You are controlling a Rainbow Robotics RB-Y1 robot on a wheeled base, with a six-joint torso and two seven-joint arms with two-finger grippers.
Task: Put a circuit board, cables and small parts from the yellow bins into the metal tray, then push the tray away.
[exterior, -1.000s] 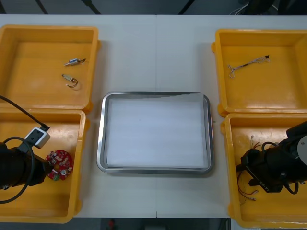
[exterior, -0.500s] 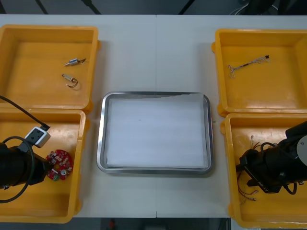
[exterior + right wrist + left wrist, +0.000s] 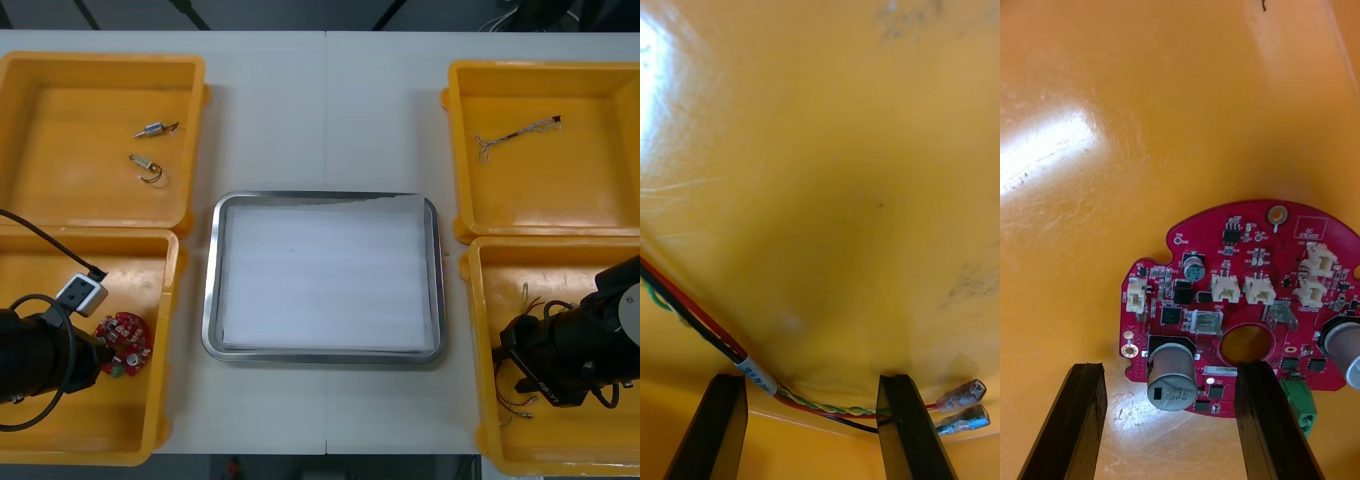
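Observation:
A round red circuit board [image 3: 1240, 300] lies flat on the floor of the near-left yellow bin [image 3: 165, 300]. My left gripper [image 3: 1169, 371] hangs open just over it, one finger off the board's edge and the other over its lower part beside the centre hole. In the front view the left gripper [image 3: 92, 355] sits at the board [image 3: 124, 344]. In the near-right yellow bin [image 3: 478, 330], my right gripper [image 3: 811, 382] stands open low over the floor, and a red and yellow cable [image 3: 820, 409] runs between its fingers. The front view places the right gripper [image 3: 512, 362] among the cable's strands [image 3: 517, 405].
The metal tray [image 3: 212, 300], white inside, lies in the middle between the bins. The far-left bin [image 3: 190, 120] holds two small metal parts [image 3: 150, 129]. A thin cable [image 3: 515, 134] lies in the far-right bin [image 3: 455, 150]. Metal terminals [image 3: 962, 409] end the cable past one right finger.
Both arms have shifted a little toward the table's near edge inside their bins. The board and the cable lie where they were.

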